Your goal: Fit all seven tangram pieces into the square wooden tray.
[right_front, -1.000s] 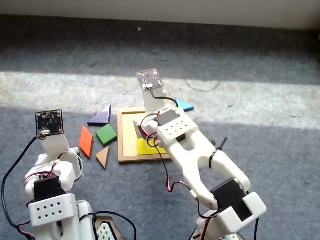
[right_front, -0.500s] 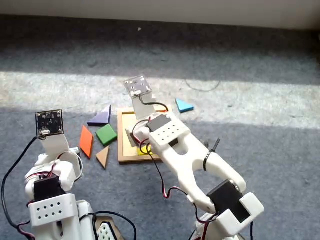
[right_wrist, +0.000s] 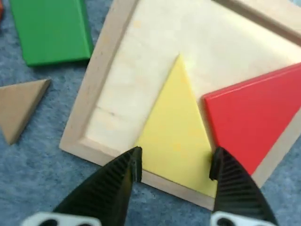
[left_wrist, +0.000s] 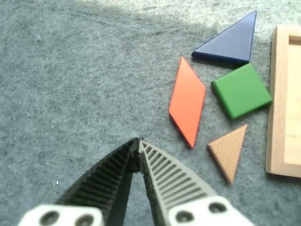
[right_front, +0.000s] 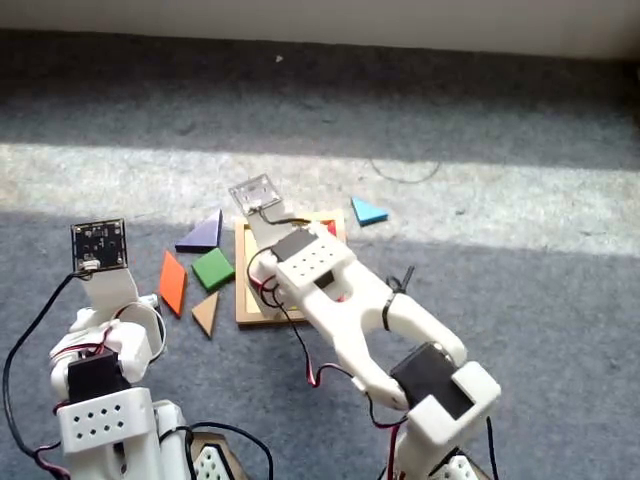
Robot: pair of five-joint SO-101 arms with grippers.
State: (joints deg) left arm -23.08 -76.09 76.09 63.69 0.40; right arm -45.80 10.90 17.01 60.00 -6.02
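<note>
The square wooden tray (right_wrist: 96, 75) holds a yellow triangle (right_wrist: 176, 136) and a red triangle (right_wrist: 254, 122) side by side. My right gripper (right_wrist: 176, 162) hangs open just above the yellow triangle's wide end, near the tray's rim. In the high view the right arm covers most of the tray (right_front: 240, 300). On the carpet left of the tray lie a purple triangle (left_wrist: 230, 40), an orange parallelogram (left_wrist: 187, 100), a green square (left_wrist: 241, 90) and a tan triangle (left_wrist: 229, 148). My left gripper (left_wrist: 139, 141) is shut and holds nothing, above the carpet short of the orange piece.
A small blue triangle (right_front: 368, 211) lies on the carpet beyond the tray's far right corner. A band of sunlight crosses the grey carpet behind the tray. Open carpet stretches to the right of the right arm.
The right arm has swung left across the tray, and its wrist now sits over the tray's left part. The left arm has not moved.
</note>
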